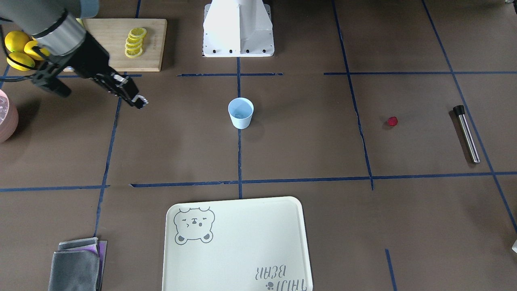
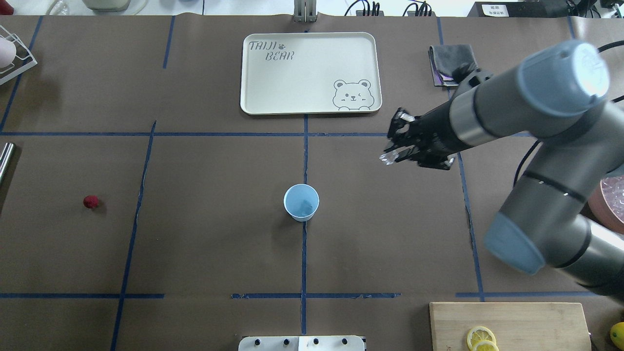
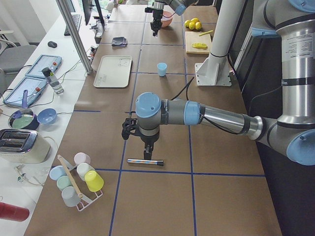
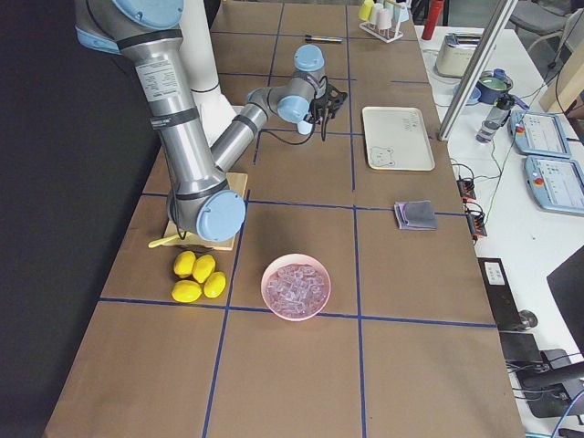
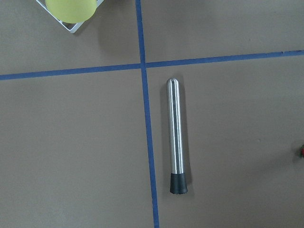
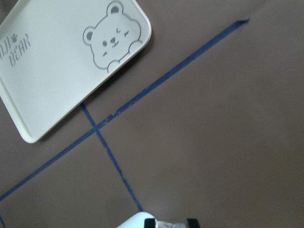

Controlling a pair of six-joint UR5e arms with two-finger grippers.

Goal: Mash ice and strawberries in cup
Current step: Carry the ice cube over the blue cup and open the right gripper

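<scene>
The right gripper (image 2: 391, 157) is hanging between the pink ice bowl (image 4: 297, 316) and the light-blue cup (image 2: 301, 202), its jaws pinching a clear ice chunk (image 2: 386, 159), probably bound for the cup, which is standing upright mid-table. The strawberry (image 2: 90, 201) is lying well apart. The left gripper (image 3: 147, 150) is hovering over the steel muddler (image 5: 176, 135), likely readying a pickup; whether its jaws are spread I cannot tell.
</scene>
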